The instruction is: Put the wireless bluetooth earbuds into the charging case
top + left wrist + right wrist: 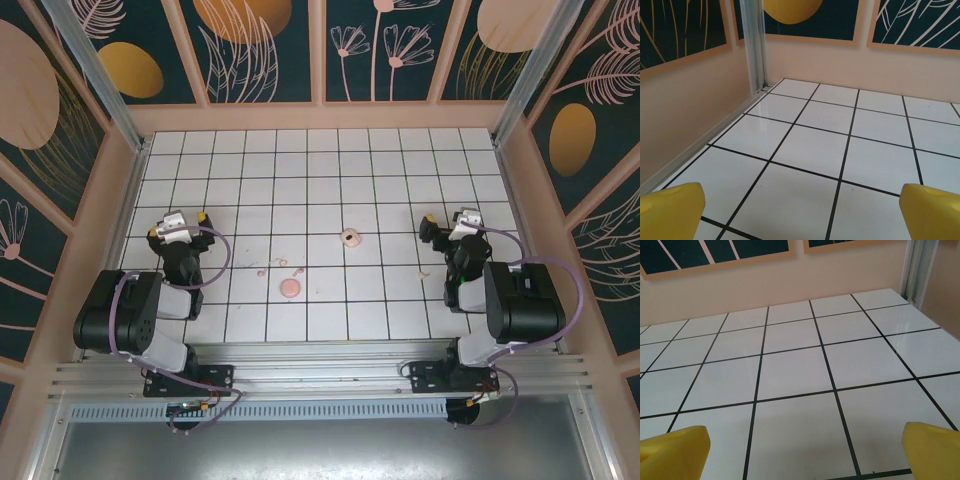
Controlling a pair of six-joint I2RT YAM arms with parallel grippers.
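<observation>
On the floor (pixel 400 180), earbuds (pixel 297 271) well apart from left pincer (pixel 178 224) and right pincer (pixel 447 224), both gaping.

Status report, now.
Left gripper open, empty. Right gripper open, empty. Earbuds loose on tiles between arms. Pink disc beside them.

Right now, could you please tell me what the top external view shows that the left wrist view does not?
Top external view: the right gripper, open, a round pink disc, a second round pink piece with a dark centre, and tiny pink earbuds near the disc. Left wrist view: a close look at the foot of the metal corner post. Both: the white tiled table and the left gripper, open and empty.
</observation>
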